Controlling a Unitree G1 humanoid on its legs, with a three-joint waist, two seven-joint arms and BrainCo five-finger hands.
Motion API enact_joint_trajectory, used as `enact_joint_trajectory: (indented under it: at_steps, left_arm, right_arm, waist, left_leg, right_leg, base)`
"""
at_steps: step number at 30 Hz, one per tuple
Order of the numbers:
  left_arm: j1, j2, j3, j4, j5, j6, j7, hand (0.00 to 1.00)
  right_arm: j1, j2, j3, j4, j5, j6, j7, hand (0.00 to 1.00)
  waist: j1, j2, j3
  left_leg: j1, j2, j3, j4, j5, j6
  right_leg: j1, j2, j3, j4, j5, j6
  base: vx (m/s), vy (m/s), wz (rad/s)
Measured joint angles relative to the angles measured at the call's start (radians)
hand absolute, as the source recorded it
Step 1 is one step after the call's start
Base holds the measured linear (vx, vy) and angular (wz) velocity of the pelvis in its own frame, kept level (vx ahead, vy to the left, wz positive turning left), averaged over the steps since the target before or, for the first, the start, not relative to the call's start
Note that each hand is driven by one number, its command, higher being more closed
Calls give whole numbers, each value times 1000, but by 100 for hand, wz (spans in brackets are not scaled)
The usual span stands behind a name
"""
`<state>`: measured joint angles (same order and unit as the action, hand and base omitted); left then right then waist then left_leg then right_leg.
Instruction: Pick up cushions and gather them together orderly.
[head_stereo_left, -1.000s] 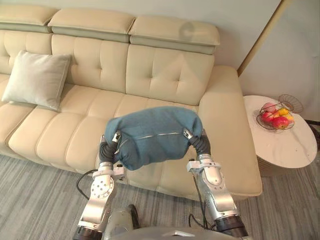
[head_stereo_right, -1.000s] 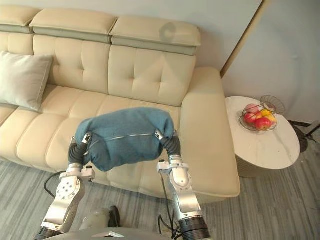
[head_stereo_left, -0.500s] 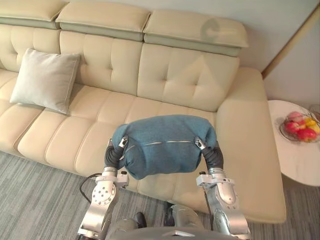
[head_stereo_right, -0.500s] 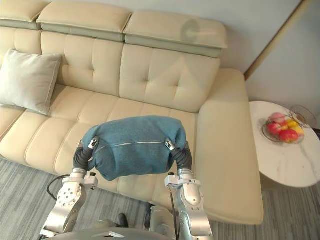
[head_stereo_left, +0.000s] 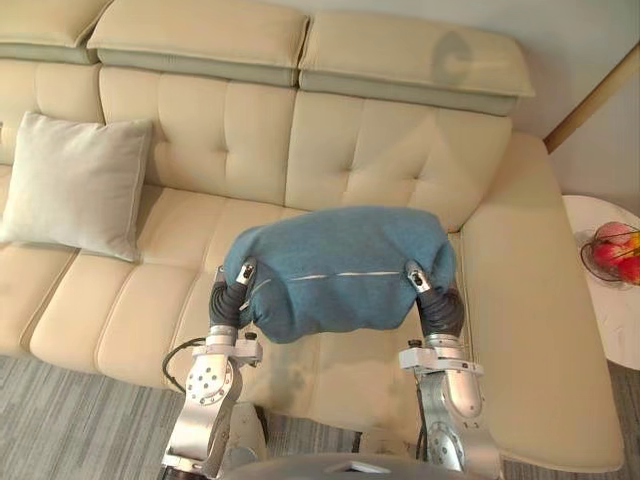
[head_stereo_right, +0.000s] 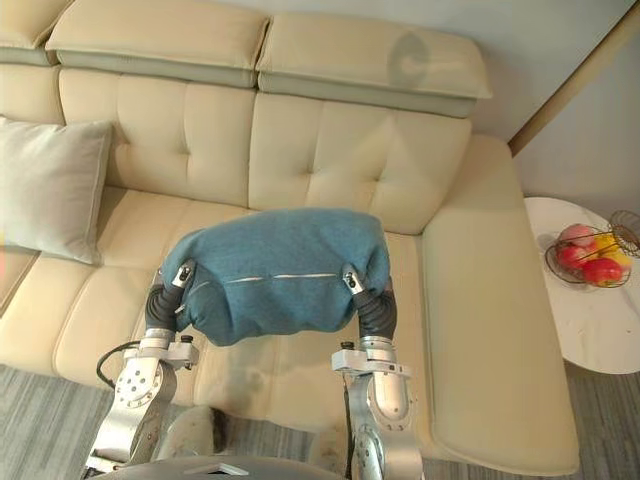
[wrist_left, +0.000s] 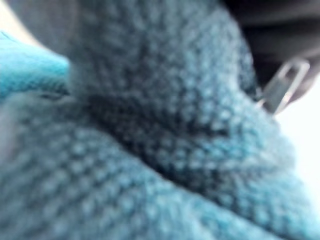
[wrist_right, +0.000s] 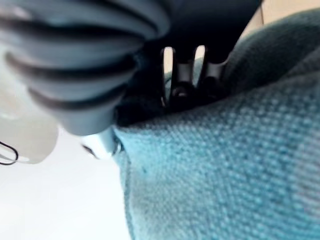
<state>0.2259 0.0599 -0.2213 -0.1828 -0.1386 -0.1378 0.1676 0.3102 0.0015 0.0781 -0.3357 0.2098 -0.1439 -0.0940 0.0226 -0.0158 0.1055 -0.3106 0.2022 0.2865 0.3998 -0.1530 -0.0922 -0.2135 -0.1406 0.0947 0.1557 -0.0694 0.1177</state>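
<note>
A blue knitted cushion (head_stereo_left: 335, 265) hangs above the right-hand seat of the cream sofa (head_stereo_left: 400, 165), carried between both hands. My left hand (head_stereo_left: 227, 297) grips its left end, with the thumb lying over the front face. My right hand (head_stereo_left: 441, 306) grips the right end the same way. In the right wrist view the fingers (wrist_right: 182, 75) press into the blue fabric (wrist_right: 225, 170). Blue knit (wrist_left: 150, 150) lies right against the left wrist view. A pale beige cushion (head_stereo_left: 75, 185) leans against the sofa's backrest at the far left.
The sofa's wide right armrest (head_stereo_left: 530, 300) runs toward me. Beyond it stands a round white side table (head_stereo_right: 600, 330) with a wire basket of fruit (head_stereo_right: 590, 258). Grey carpet (head_stereo_left: 70, 420) lies in front of the sofa.
The camera has shifted, with the sofa now nearer and more centred. The blue cushion stays held between both hands and sits a little further over the seat.
</note>
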Motion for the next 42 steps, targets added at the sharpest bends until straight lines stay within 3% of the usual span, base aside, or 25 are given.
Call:
enact_joint_trajectory:
  at_steps: [4, 7, 9, 17, 19, 23, 25, 27, 30, 31, 32, 34, 39, 42]
  left_arm:
    - [-25, 0, -9, 1, 26, 9, 19, 100]
    - [-89, 0, -17, 1, 44, 10, 53, 100]
    - [-193, 0, -16, 25, 46, 10, 100, 100]
    - [-603, 35, 2, 193, 44, 10, 256, 100]
    - [-813, 63, 11, 266, 44, 10, 308, 100]
    - [-1098, 117, 19, 354, 44, -1, 368, 100]
    - [-1336, 158, 31, 467, 48, -4, 403, 100]
    - [-1431, 158, 44, 530, 64, -4, 419, 100]
    - [-1646, 177, 50, 662, 66, -4, 441, 100]
    - [-1713, 185, 46, 709, 66, -3, 440, 0]
    - [-1756, 196, 40, 739, 69, -2, 438, 0]
    - [-1789, 204, 33, 775, 84, -2, 436, 0]
    - [-1853, 242, 12, 893, 141, 1, 413, 0]
    - [-1856, 248, 8, 943, 175, -3, 384, 0]
  right_arm:
    - [-6, 1, -4, 0, -60, -1, -30, 100]
    - [-33, 0, -3, 0, -73, 0, -65, 100]
    - [-108, -1, -3, 10, -111, 0, -108, 100]
    - [-512, -11, -20, 164, -218, 1, -302, 100]
    - [-716, -28, -54, 225, -262, 13, -392, 100]
    - [-984, -57, -91, 280, -354, 45, -507, 100]
    - [-1213, -90, -133, 342, -424, 60, -581, 100]
    - [-1329, -100, -165, 406, -449, 64, -612, 100]
    - [-1553, -161, -204, 501, -454, 80, -671, 100]
    - [-1608, -187, -205, 527, -455, 88, -688, 100]
    - [-1643, -205, -206, 552, -462, 93, -704, 0]
    - [-1672, -213, -210, 582, -476, 103, -721, 0]
    - [-1714, -248, -220, 656, -487, 115, -727, 0]
    - [-1732, -264, -220, 715, -488, 101, -727, 0]
  waist:
    - [-14, -3, -1]
    - [-15, -2, -2]
    - [-14, 0, -1]
    - [-1, 22, 14]
    - [3, 45, 30]
    - [12, 59, 55]
    - [10, 64, 82]
    - [5, 70, 93]
    - [-1, 89, 163]
    - [-4, 96, 182]
    - [-8, 100, 198]
    - [-9, 100, 214]
    - [-7, 103, 233]
    - [-7, 103, 235]
  left_leg:
    - [-14, 22, 63, 0, -2, -1]
    - [-67, 30, 73, 19, 7, 9]
    - [-128, 37, 69, 39, 20, 21]
    - [-258, 19, 35, 23, 84, 41]
    - [-294, -7, 14, -25, 135, 41]
    - [-320, -31, -3, -141, 224, 37]
    - [-330, -52, -15, -281, 327, 34]
    - [-334, -58, -21, -348, 381, 36]
    - [-317, -70, -54, -480, 469, 27]
    - [-337, -74, -66, -480, 474, 28]
    - [-349, -76, -69, -480, 475, 28]
    - [-358, -78, -71, -480, 476, 27]
    - [-441, -71, -111, -480, 507, -16]
    - [-486, -63, -113, -480, 509, -20]
  right_leg:
    - [-46, 13, 62, -27, 43, -5]
    - [-103, 20, 85, -27, 75, 12]
    - [-152, 25, 87, -33, 110, 35]
    - [-269, 20, 74, -22, 145, 27]
    - [-315, 8, 53, -5, 150, 28]
    - [-374, 3, 34, -10, 172, 25]
    - [-423, 3, 16, -39, 206, 24]
    - [-446, 5, 6, -51, 225, 33]
    - [-471, 11, -10, -73, 249, 37]
    - [-486, 9, -15, -74, 252, 38]
    - [-494, 6, -17, -77, 253, 39]
    - [-501, 5, -17, -84, 255, 40]
    - [-567, 7, -30, -102, 266, 34]
    - [-612, 13, -31, -101, 270, 32]
  base:
    - [-71, -7, -52]
    - [-29, -22, -20]
    - [-35, -20, -5]
    - [-103, -25, 14]
    - [-142, -30, 36]
    - [-92, -40, 25]
    - [-99, -59, 24]
    - [-57, -41, 13]
    - [-44, -40, 9]
    - [-16, -31, 8]
    - [4, -14, 9]
    - [0, 0, 0]
    - [27, -26, 4]
    - [3, 13, -3]
